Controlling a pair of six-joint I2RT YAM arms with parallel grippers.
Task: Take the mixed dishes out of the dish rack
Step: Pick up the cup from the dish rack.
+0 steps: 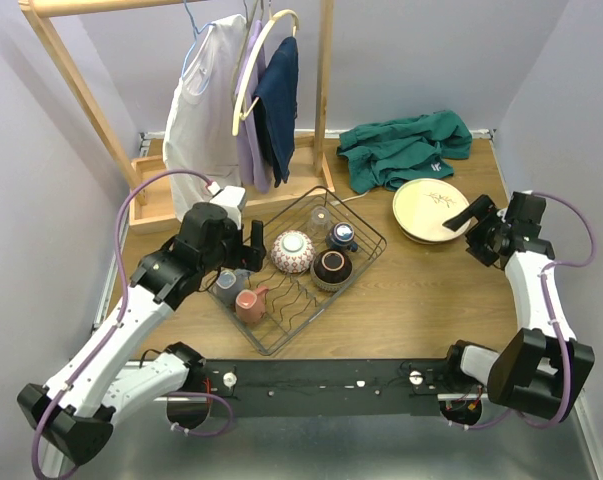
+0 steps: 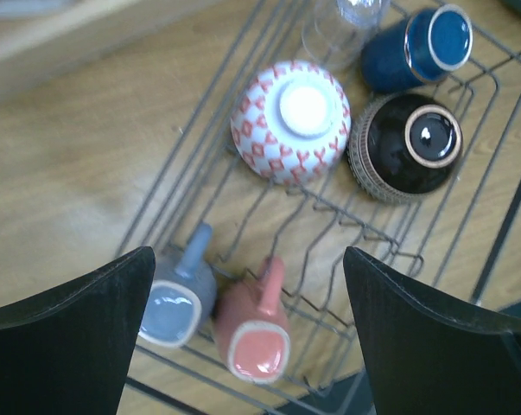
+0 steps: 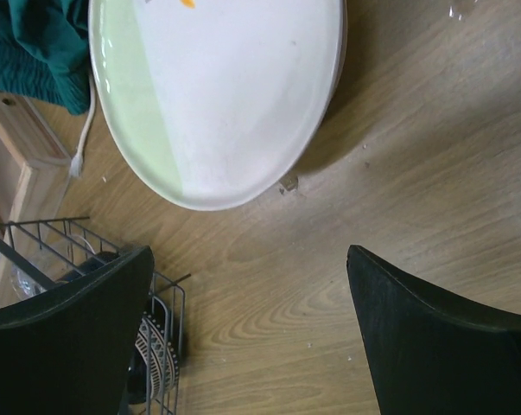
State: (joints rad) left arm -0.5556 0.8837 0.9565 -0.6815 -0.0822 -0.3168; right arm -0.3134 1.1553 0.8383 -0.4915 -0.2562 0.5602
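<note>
The black wire dish rack [image 1: 299, 312] sits mid-table. Inside it are an upturned patterned bowl [image 1: 292, 251], an upturned dark bowl [image 1: 332, 267], a dark blue cup [image 1: 342, 236], a clear glass [image 1: 320, 218], a red cup [image 1: 250, 305] and a grey cup [image 1: 229, 283]. My left gripper [image 1: 253, 240] is open and empty above the rack's left side. In the left wrist view, the red cup [image 2: 253, 333] and grey cup [image 2: 178, 298] stand upside down between its fingers [image 2: 87, 328]. Cream plates [image 1: 429, 208] are stacked on the table at right. My right gripper [image 1: 469, 218] is open and empty beside them.
A wooden clothes rack [image 1: 171, 195] with hanging clothes stands at the back left. A green cloth [image 1: 401, 145] lies at the back, touching the plates [image 3: 225, 86]. The right wrist view shows the dish rack's corner [image 3: 169, 294] at its left edge.
</note>
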